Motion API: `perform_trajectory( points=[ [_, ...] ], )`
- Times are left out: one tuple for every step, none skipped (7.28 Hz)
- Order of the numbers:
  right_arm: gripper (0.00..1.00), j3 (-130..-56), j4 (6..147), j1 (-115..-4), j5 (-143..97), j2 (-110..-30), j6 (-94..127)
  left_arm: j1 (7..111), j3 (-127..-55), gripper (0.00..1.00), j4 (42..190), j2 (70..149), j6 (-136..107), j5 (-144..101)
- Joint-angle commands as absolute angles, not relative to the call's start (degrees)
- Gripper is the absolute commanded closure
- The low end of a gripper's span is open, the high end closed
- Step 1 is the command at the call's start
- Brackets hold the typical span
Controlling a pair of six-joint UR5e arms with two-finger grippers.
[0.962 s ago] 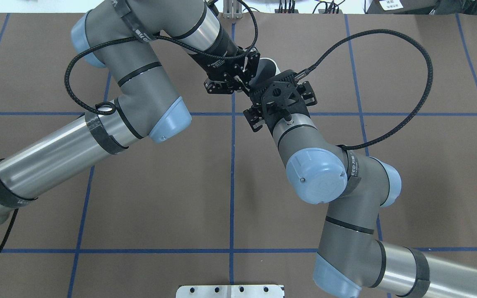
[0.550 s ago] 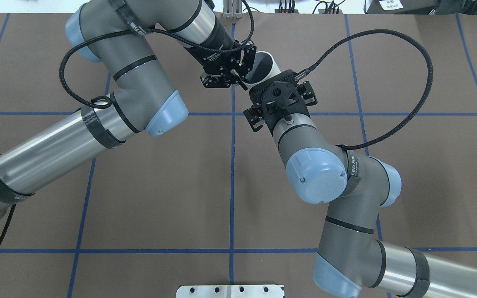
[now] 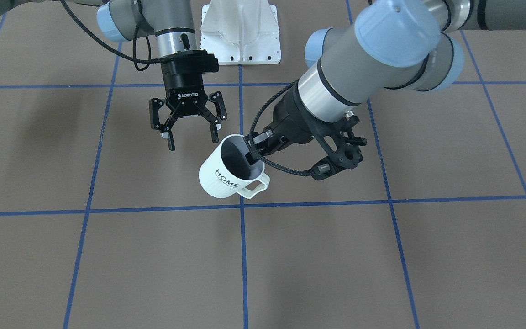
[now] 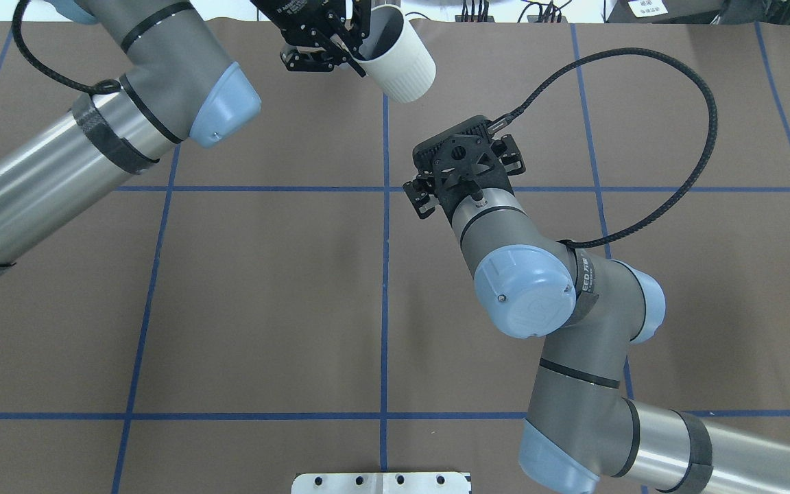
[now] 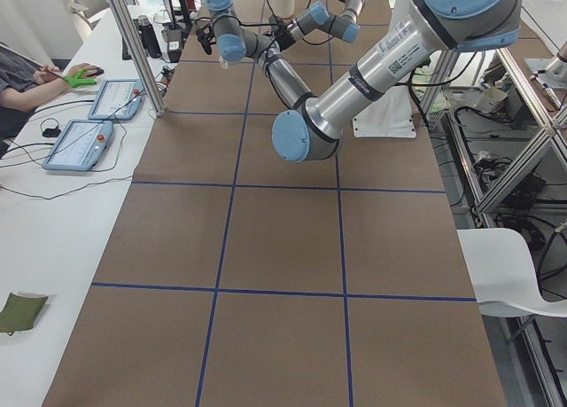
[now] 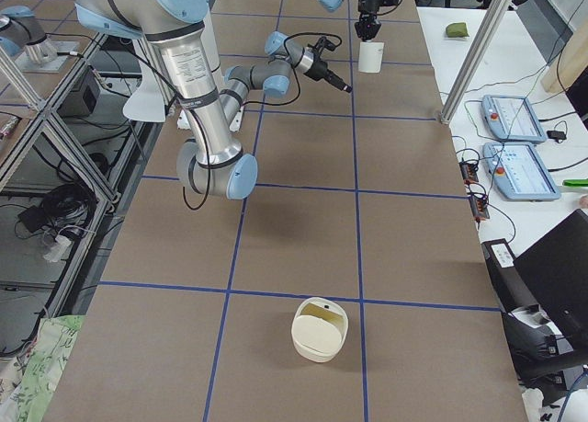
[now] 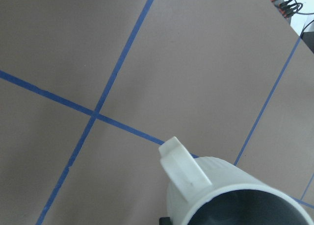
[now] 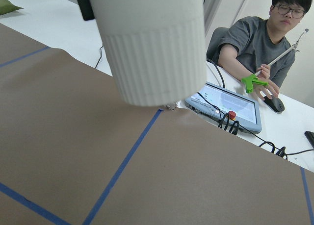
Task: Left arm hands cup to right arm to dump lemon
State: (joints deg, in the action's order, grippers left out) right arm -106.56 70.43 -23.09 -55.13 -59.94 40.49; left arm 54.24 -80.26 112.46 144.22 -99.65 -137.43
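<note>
Mug (image 3: 226, 176): white, ribbed toward the base, with "HOME" in black on its side. It hangs in the air over the middle of the desk, tilted, with its dark mouth turned up toward the left arm.
Loop handle (image 3: 257, 185): on the side of the mug facing away from the robot.
Inside of the mug: dark; I cannot make out what lies in it.
Left pincer (image 3: 250, 153): clenched on the mug's rim, with one finger down inside the mouth.
Right pincer (image 3: 192, 141): spread wide and empty, pointing away from the robot and slanting down. It is just beside the mug and not touching it.
Right wrist view: the mug's ribbed base fills the top of the picture.
Desk (image 3: 107, 256): brown cover marked with a grid of blue tape.
Cream container (image 6: 320, 328): round, standing on the desk toward the end on the robot's right, well apart from the mug.
Mounting plate (image 3: 240, 32): white, at the robot's edge of the desk.
Person (image 8: 260, 38): seated beyond the desk, holding a green tool (image 8: 252, 80) beside a tablet-like panel (image 8: 223, 105).
</note>
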Motion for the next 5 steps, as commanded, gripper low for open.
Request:
perform_trajectory(
  points=[
    [0.0,-107.48,70.05,-25.2,-58.68,-59.77,40.87,56.5,-77.88,1.0,111.98,143.27,-96.27,-132.24],
    [0.0,-108.1,69.96,-29.57,-67.06,-59.85,41.04,57.47,-77.7,1.0,111.8,139.69,-91.02,-129.06],
    [0.0,-108.11,70.22,-34.75,-76.89,-59.94,42.09,59.48,-77.7,1.0,109.62,136.44,-82.18,-127.81],
    [0.0,-107.76,70.92,-39.85,-86.65,-60.03,42.19,61.24,-78.04,1.0,103.77,134.84,-73.39,-127.71],
    [0.0,-107.49,73.54,-45.47,-97.54,-60.2,42.36,63.26,-78.22,1.0,98.58,133.69,-67.3,-127.71]
  ],
)
